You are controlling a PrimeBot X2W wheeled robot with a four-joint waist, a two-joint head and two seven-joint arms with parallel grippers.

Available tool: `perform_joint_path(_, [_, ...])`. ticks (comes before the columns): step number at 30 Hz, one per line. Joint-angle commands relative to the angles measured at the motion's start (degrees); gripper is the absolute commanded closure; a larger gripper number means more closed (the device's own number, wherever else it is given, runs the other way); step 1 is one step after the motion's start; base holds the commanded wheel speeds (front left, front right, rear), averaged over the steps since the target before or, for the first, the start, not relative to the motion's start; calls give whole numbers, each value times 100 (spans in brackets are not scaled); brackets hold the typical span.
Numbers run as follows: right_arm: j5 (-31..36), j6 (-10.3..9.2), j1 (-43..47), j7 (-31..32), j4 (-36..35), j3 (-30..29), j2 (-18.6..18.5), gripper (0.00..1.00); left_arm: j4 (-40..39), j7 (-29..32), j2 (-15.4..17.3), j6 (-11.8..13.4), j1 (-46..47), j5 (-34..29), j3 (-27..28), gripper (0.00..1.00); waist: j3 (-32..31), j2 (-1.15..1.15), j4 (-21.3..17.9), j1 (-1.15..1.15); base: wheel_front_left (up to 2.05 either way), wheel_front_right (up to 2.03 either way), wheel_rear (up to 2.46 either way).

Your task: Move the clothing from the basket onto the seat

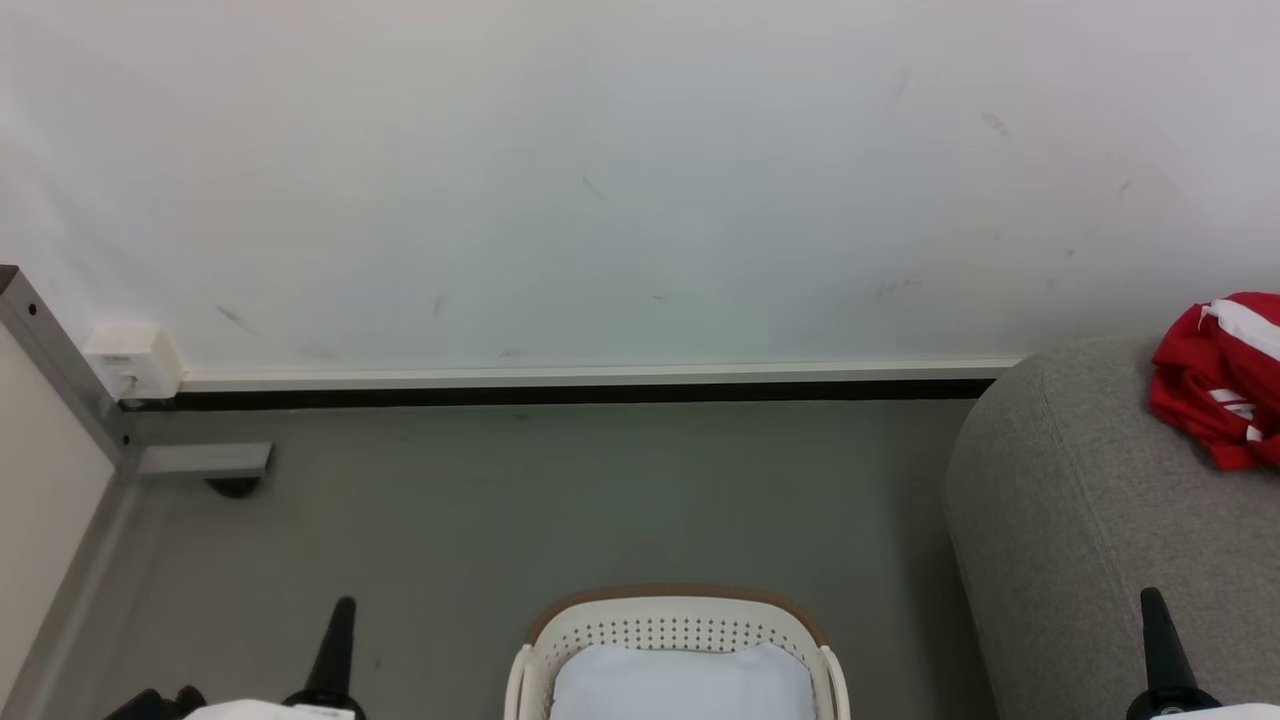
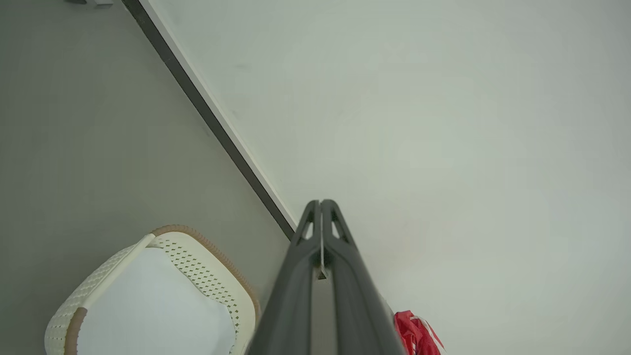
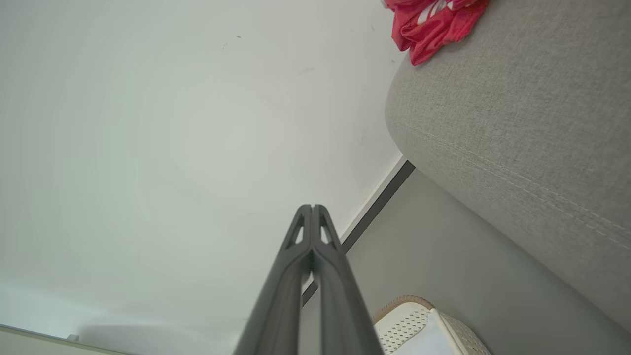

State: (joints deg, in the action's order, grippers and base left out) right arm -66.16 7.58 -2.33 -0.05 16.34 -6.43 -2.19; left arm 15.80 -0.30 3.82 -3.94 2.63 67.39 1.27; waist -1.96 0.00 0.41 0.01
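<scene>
red clothing [image 1: 1220, 385] lies bunched on the grey seat [image 1: 1060, 540], and in the basket [image 1: 680, 605] i see a pale cloth [image 1: 680, 685] and no red, though its near end is cut off, so i'd judge the job probably done, with my left gripper [image 1: 342, 612] and right gripper [image 1: 1154, 608] both pressed together, empty.

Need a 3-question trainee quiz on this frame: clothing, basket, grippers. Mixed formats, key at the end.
1. Where does the red clothing lie?
2. What shows inside the laundry basket? A: a red garment. B: a pale bluish-white cloth. C: a shoe.
3. True or false: the left gripper and the right gripper are both shut and hold nothing.
Key: 1: on the grey sofa. 2: B. 3: true.
</scene>
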Motion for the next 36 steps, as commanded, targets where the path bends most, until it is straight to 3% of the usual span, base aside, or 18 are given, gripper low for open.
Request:
perform_joint_path(1, [-162, -9, -146, 23, -85, -16, -75, 100, -74, 38, 2, -34, 126, 168, 43, 100, 4, 0, 0, 0, 0, 0, 0])
perform_joint_path(36, [-1876, -13, -346, 468, -198, -18, -89, 100, -148, 495, -60, -269, 312, 1784, 389, 100, 136, 0, -26, 0, 0, 0, 0])
